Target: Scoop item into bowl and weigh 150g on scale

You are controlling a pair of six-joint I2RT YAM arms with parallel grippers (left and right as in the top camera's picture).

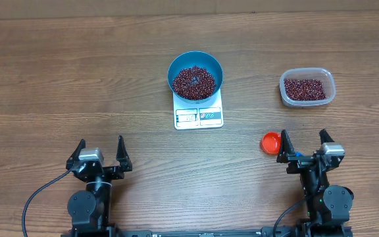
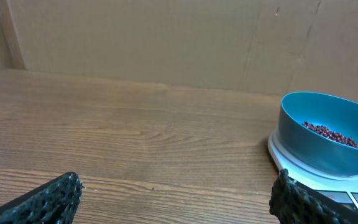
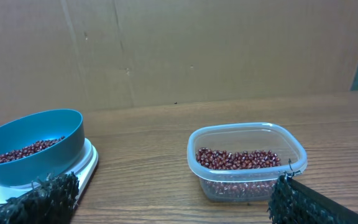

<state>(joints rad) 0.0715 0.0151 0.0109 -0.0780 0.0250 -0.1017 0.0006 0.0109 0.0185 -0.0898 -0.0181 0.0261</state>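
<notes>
Right gripper (image 1: 303, 138), spread empty beside the red scoop (image 1: 270, 141), may overshoot the weight by adding beans (image 1: 193, 81) to the bowl (image 1: 172, 72).

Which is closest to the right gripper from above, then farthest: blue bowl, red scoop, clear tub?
1. Red scoop, just left of the right gripper.
2. Clear tub, straight ahead.
3. Blue bowl, far left, on the scale.
</notes>
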